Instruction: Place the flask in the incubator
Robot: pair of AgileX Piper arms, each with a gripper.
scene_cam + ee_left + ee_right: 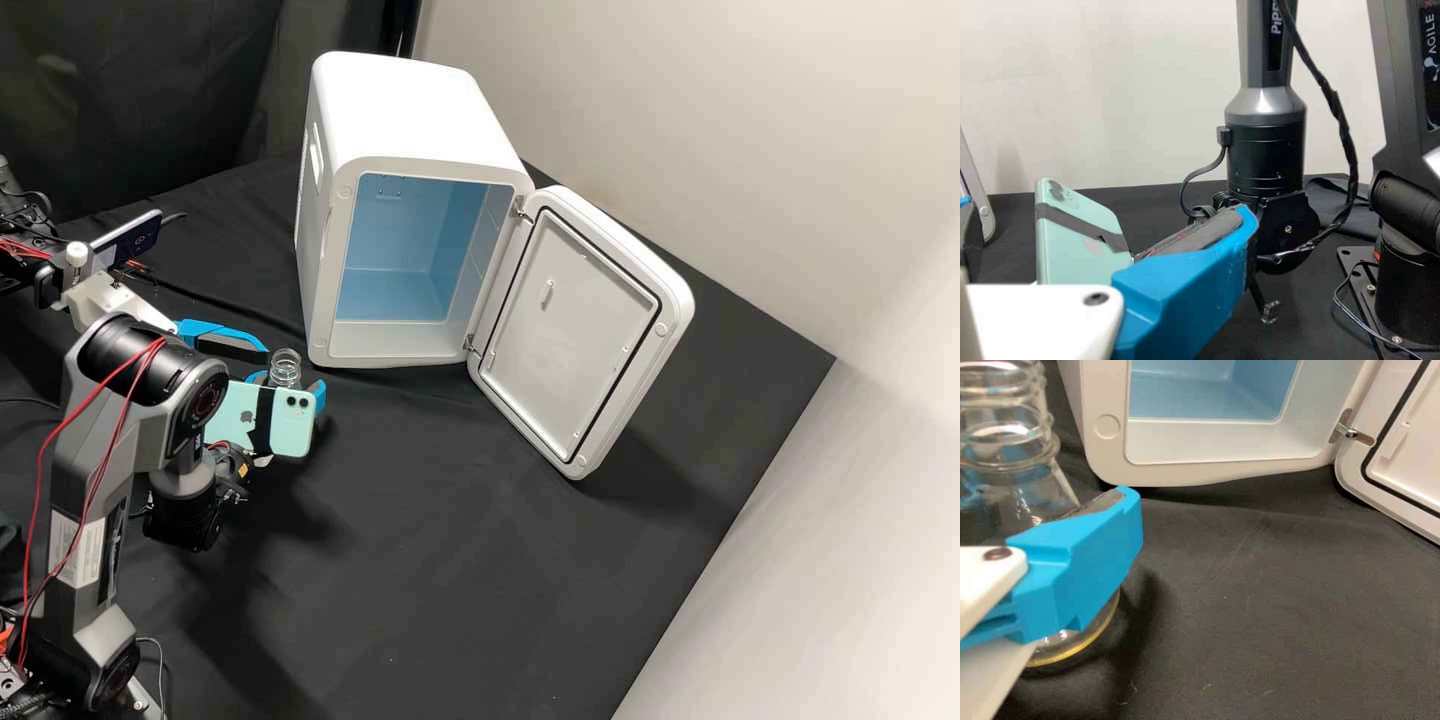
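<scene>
Arm links [95, 470]: dark grey, angular metal, with white lettering and a pale label. Joint housings [1264, 154]: black, cylindrical. Cabling: thin red wires [50, 450] along 1 arm, and a black braided cable [1335, 131] looping beside a joint. Left gripper [235, 342]: white plate, 1 dark screw [1096, 298], bright blue wedge-shaped finger [1200, 289] with a grey pad. Right gripper [287, 388]: same build, with a mint-green phone [1072, 236] strapped on with grey tape.

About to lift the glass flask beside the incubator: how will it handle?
The flask is clear glass with a sloped wall, so probably slippery, and breakable if knocked on the incubator frame. No liquid level shows, so likely light. Its wide base on the black bench should resist tipping; lying down it would probably roll.
</scene>
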